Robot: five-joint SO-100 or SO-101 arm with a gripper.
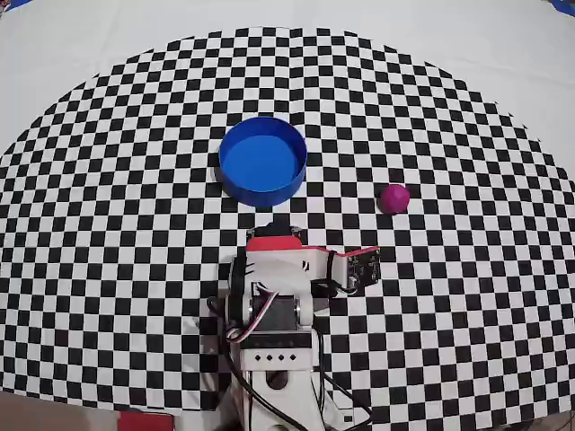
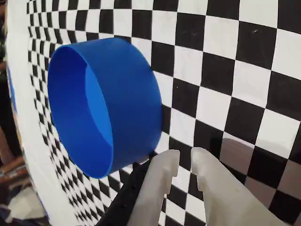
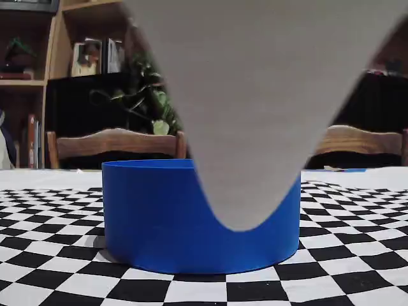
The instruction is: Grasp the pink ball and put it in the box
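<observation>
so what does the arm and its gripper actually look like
In the overhead view the arm has white plastic links, black motors, a red top piece and a white base with small dark holes. Red and white wires loop at its left, with black cables by the base. In the wrist view the gripper has pale whitish fingers above a black part.

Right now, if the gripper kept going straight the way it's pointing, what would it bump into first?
Probably just the checkered cloth. In the wrist view the gripper aims past the box, which sits off to its side. The pink ball isn't in its line. Depth is hard to judge.
</observation>
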